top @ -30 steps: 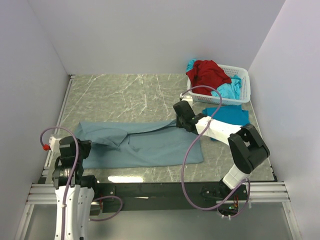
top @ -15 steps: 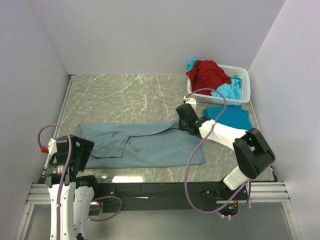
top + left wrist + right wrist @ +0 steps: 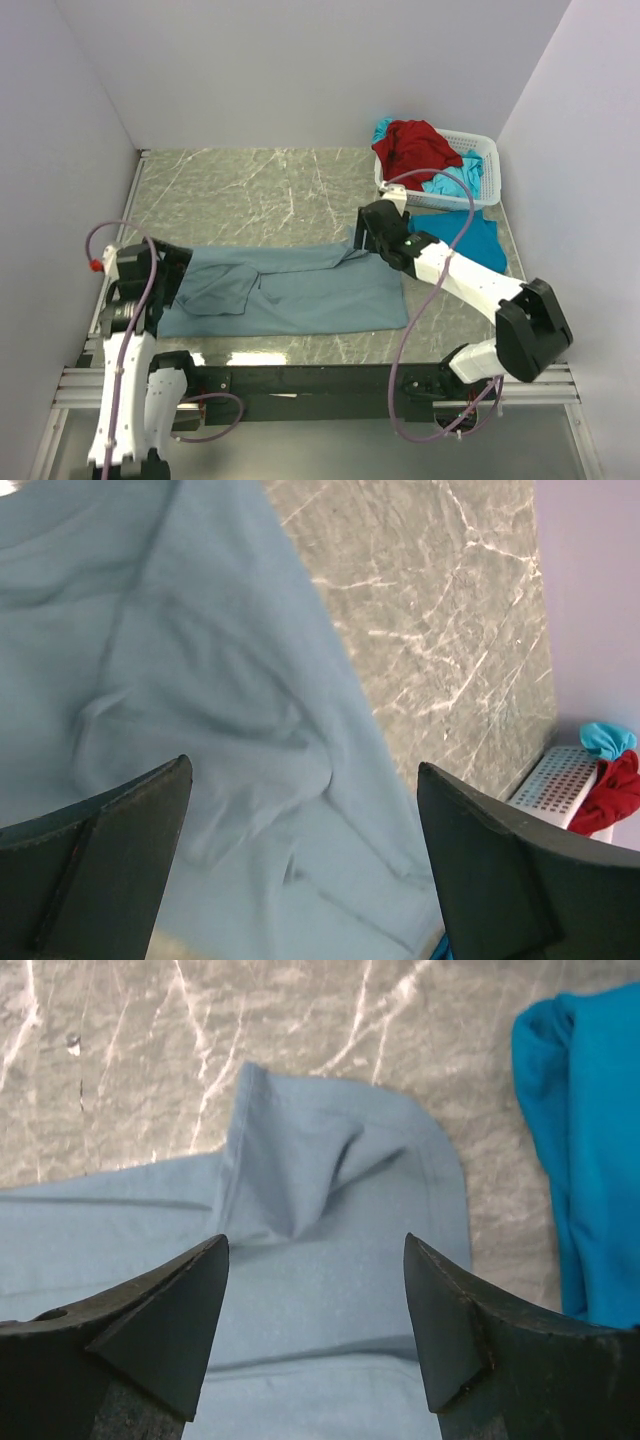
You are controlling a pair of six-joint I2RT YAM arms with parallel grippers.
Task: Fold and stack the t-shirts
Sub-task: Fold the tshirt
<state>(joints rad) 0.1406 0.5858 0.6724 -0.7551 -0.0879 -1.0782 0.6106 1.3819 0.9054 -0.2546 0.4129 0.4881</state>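
Note:
The large grey-blue t-shirt (image 3: 300, 295) lies folded lengthwise into a long band across the near half of the table. My left gripper (image 3: 168, 272) hangs open over its left end, the cloth (image 3: 200, 680) lying loose below the spread jaws (image 3: 303, 770). My right gripper (image 3: 370, 235) is open over the shirt's far right corner (image 3: 330, 1290), with nothing between its fingers (image 3: 315, 1240). A folded turquoise t-shirt (image 3: 462, 235) lies flat to the right (image 3: 590, 1130). A red t-shirt (image 3: 415, 145) and more turquoise cloth (image 3: 455, 182) fill the basket.
The white lattice basket (image 3: 487, 165) stands at the back right corner, also seen in the left wrist view (image 3: 555, 780). Bare marble table (image 3: 250, 195) stretches behind the grey-blue shirt. Grey walls close in the table on three sides.
Both grippers went from shut to open and let go of the grey-blue shirt's folded edge, which is still rumpled at its right end. The left arm shifted slightly forward, and the right arm's elbow swung right.

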